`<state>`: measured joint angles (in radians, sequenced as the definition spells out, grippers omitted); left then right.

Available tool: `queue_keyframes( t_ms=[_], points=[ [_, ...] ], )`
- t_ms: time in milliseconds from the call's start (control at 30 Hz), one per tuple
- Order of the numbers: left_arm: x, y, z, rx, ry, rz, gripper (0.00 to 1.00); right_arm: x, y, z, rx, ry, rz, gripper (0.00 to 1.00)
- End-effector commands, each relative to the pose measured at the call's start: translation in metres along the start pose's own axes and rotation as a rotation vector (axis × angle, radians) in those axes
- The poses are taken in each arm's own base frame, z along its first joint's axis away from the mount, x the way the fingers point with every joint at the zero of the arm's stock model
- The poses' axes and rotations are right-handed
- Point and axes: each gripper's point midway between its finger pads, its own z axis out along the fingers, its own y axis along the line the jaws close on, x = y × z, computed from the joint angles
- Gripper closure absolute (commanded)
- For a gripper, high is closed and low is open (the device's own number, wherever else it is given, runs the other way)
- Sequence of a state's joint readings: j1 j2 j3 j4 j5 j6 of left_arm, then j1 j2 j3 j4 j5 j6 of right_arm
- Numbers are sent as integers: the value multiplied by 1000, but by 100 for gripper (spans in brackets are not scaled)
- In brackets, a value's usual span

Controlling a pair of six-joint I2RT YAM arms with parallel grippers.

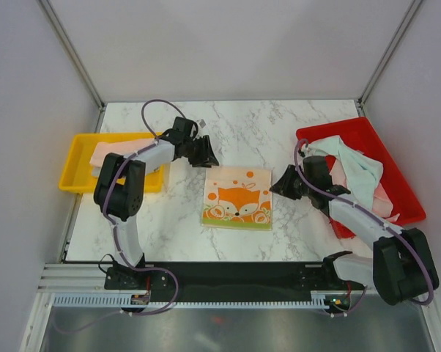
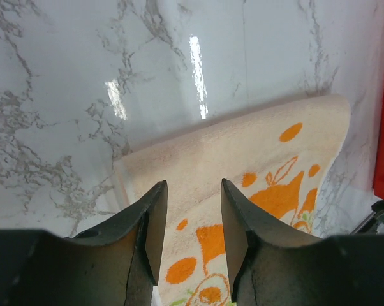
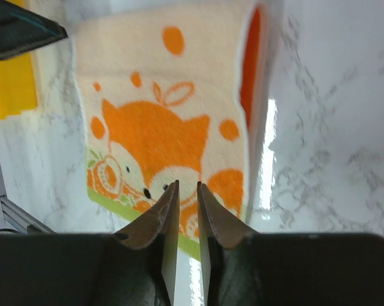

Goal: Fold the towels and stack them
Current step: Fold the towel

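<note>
Fox towel [image 1: 236, 198] centred; pink towel [image 1: 107, 152] stacked.
Left gripper [image 2: 192, 186] half open, right gripper [image 3: 187, 186] barely, both empty; loose towels [image 1: 356, 172] remain right.

Place: a small robot test lab.
Walls: plain pale walls [image 1: 228, 44] held by metal posts [image 1: 70, 51].
Table: white marble table [image 1: 279, 125] with a metal rail [image 1: 81, 282] in front.
Robots: left arm [image 1: 121, 191] and right arm [image 1: 360, 216] bolted side by side.
Bins: yellow tray [image 1: 68, 165], red tray [image 1: 371, 132].

One fox-print towel [image 1: 237, 198], one yellow tray [image 1: 72, 165], one red tray [image 1: 400, 187].
</note>
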<state>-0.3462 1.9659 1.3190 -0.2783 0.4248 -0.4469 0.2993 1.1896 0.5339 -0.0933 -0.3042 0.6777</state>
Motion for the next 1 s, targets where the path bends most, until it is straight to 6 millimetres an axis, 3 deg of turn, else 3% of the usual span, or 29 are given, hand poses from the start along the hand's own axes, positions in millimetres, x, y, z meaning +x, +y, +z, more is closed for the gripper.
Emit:
queue_keyframes(
  t_ms=[0, 33, 100, 167, 267, 367, 467, 667, 833, 967],
  points=[
    [-22, -31, -22, 87, -58, 82, 54, -44, 17, 11, 21, -60, -65, 77],
    [-20, -30, -21, 88, -53, 79, 53, -57, 30, 15, -15, -75, -89, 78],
    [-15, -25, -13, 83, -29, 69, 53, -59, 26, 34, -8, -36, -91, 80],
    [-11, -21, -8, 74, -17, 60, 53, -74, 31, 46, -16, -38, -116, 81],
    [-6, -9, 4, 51, 7, 40, 53, -75, 3, 74, 55, 5, -103, 82],
    [0, 0, 14, 29, 28, 21, 53, -79, -19, 88, 113, 2, -111, 82],
    [1, 10, 19, -6, 26, 13, 53, -85, -33, 93, 155, -6, -147, 82],
    [0, 14, 22, -19, 26, 10, 52, -87, -30, 93, 134, 0, -199, 81],
    [-9, 2, 11, 1, 1, 16, 51, -92, -4, 83, 49, 12, -221, 76],
    [-31, -18, -11, 45, -61, 69, 48, -109, 15, 69, 26, -18, -253, 75]
  ],
)
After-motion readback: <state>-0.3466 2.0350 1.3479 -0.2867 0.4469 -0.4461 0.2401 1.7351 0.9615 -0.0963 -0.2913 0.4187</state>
